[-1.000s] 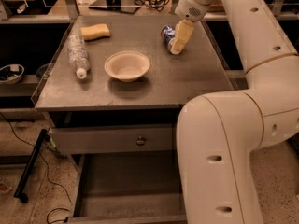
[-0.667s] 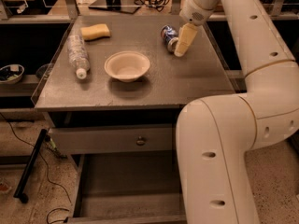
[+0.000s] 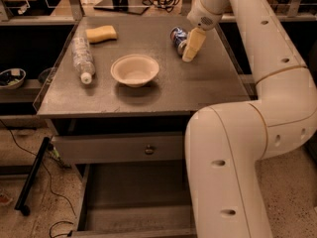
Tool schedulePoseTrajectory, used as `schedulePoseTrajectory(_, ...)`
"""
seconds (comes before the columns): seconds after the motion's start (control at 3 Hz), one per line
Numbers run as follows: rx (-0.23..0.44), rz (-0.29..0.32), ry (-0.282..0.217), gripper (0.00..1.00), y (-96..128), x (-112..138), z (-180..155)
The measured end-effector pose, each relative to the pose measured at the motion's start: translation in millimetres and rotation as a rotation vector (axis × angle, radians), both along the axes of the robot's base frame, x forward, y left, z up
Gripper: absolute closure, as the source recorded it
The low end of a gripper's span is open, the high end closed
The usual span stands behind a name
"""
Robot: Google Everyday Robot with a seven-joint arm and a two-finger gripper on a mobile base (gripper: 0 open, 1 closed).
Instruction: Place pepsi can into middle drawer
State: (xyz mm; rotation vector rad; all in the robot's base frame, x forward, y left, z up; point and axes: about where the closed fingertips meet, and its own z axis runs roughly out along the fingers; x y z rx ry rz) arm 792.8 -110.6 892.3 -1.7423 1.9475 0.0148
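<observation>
Masking part of the pepsi can [image 3: 177, 34], tool [image 3: 188, 51] over the tabletop [image 3: 208, 88] — grip unreadable — middle drawer [image 3: 138, 195] cropped below.

- pepsi can [image 3: 178, 36] lying back-R on counter [image 3: 198, 88]; hand [image 3: 190, 51] hanging just R of it.
- bowl [image 3: 134, 69] sitting mid-counter; bottle [image 3: 81, 57] lying to its L; sponge [image 3: 101, 33] lying back-L.
- middle drawer [image 3: 133, 202] sticking out open at btm, under knob drawer [image 3: 114, 148].

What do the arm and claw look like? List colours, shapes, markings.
The arm: fat rounded off-white shells, thin tan seams at joints, small dark oval holes; no cables visible. The claw, over the table at its far right beside the pepsi can: cream-yellow, tapered, below a rounded white wrist.
</observation>
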Motion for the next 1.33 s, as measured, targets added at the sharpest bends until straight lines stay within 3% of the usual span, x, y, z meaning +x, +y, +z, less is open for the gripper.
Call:
schedulePoseTrajectory(0.33, 0.008, 0.035, -0.012, 0.0, 12.4, 6.7, -6.0)
schedulePoseTrajectory(1.33, 0.015, 0.03, -0.008, 0.0, 21.3, 10.0, -8.6)
